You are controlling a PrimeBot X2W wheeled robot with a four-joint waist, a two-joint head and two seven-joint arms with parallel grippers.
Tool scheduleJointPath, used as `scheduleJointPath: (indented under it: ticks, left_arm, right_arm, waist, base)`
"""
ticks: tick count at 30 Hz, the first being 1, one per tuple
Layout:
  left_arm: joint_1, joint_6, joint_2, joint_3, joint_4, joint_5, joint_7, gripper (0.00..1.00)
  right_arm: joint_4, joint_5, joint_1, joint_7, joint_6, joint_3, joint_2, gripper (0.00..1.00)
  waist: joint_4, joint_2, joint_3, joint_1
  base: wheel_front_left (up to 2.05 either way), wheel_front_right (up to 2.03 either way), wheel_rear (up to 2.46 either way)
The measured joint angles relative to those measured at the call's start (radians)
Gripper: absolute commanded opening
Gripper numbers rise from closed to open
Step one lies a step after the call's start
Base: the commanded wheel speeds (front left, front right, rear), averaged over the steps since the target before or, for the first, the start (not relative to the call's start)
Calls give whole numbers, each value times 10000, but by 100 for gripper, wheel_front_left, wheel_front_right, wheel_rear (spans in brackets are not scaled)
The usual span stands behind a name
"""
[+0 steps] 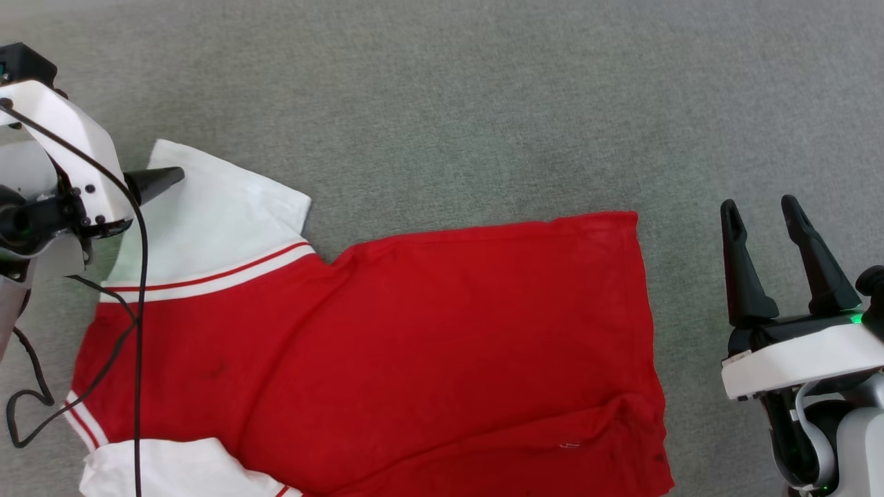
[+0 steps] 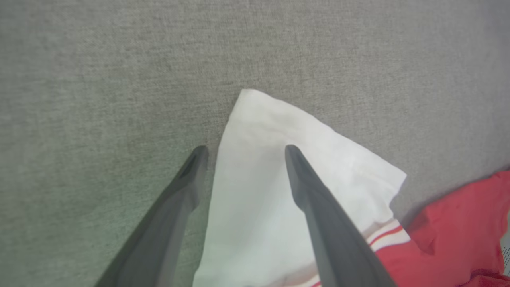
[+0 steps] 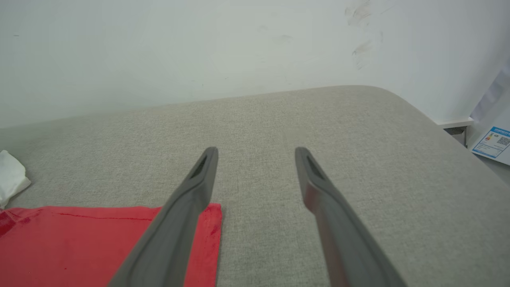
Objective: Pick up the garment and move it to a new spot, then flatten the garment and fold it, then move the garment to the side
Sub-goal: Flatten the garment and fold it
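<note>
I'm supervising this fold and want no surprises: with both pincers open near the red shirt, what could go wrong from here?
1. The left pincer straddles the white sleeve edge, with one finger over the bare grey surface. Closing might catch only a thin edge and slip.
2. The black cable drapes across the garment and could drag it.
3. A ridge near the hem might get folded in.

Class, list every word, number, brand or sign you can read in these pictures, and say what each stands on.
Nothing is readable.
On the blue label at the right wrist view's edge: print and a square code, too small to read.
On the garment: no print on the face showing.
</note>
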Motion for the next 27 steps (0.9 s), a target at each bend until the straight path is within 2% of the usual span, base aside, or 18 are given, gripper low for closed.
scheduleJointPath:
  ticks: [10,11,12,13,14,22,27]
  left_arm:
    - [-198,330,-128,-159,184,-460,1241,100]
    - [-198,337,-157,-161,247,-485,1252,97]
    - [-198,347,-184,-161,316,-522,1264,47]
    - [-198,353,-199,-161,376,-552,1264,14]
    - [-197,328,-226,-161,431,-550,1252,0]
    - [-5,-142,-802,-272,922,-435,424,0]
    - [107,-598,-1041,-437,1047,25,-566,0]
  right_arm:
    - [433,366,-80,-161,0,29,2,100]
    - [470,403,-92,-155,0,38,2,100]
    - [502,410,-108,-148,0,42,2,100]
    - [525,408,-137,-119,2,48,2,100]
    - [546,422,-165,-109,2,46,2,100]
    - [803,746,-189,520,0,-46,6,100]
    - [1482,1026,-327,2105,2,-194,-184,100]
  waist:
    - [-369,1,504,-3]
    - [-382,0,516,-4]
    - [-396,1,521,-4]
    - [-411,1,525,-5]
    - [-416,1,523,-5]
    - [-202,0,314,-3]
    - [78,0,3,-2]
  base:
    - [0,0,0]
    - [0,0,0]
    - [0,0,0]
    - [0,0,0]
    - [0,0,0]
    - [0,0,0]
    - [0,0,0]
